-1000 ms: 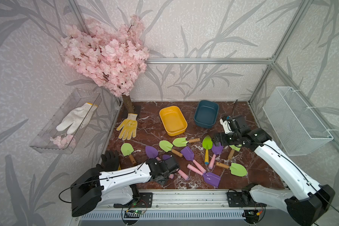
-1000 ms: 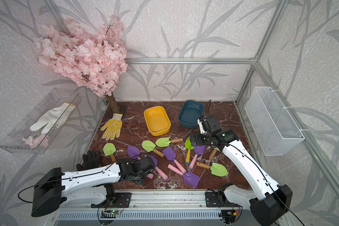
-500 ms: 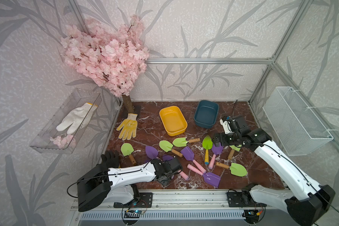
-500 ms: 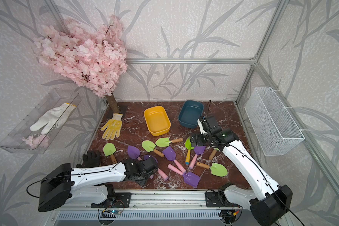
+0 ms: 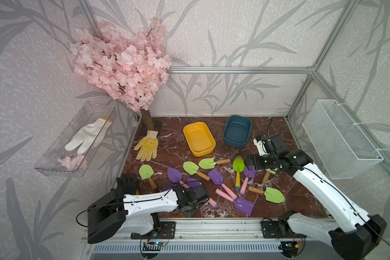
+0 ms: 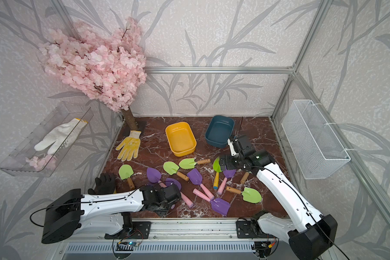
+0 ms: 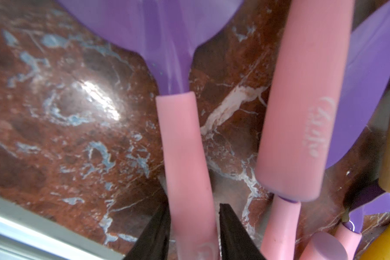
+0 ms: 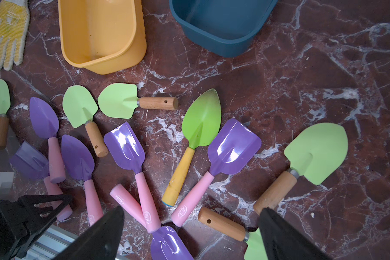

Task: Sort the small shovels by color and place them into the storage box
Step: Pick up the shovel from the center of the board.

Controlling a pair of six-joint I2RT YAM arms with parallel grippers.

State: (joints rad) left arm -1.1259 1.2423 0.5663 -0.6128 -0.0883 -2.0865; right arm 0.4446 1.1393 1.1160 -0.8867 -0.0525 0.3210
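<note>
Purple shovel (image 7: 167, 56): left pincer (image 7: 194, 206), lower middle in both top views, has fingers (image 7: 153, 236) flanking its pink handle (image 7: 180, 146), clamp unclear. Right pincer (image 8: 191, 209) wide apart.

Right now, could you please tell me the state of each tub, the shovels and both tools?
yellow tub: upright, empty.
blue tub: upright, empty.
shovels: all lying on the table, none in a tub yet.
left tool: jaws astride a pink handle; grip unclear.
right tool: open, holding nothing, above the shovels.
</note>
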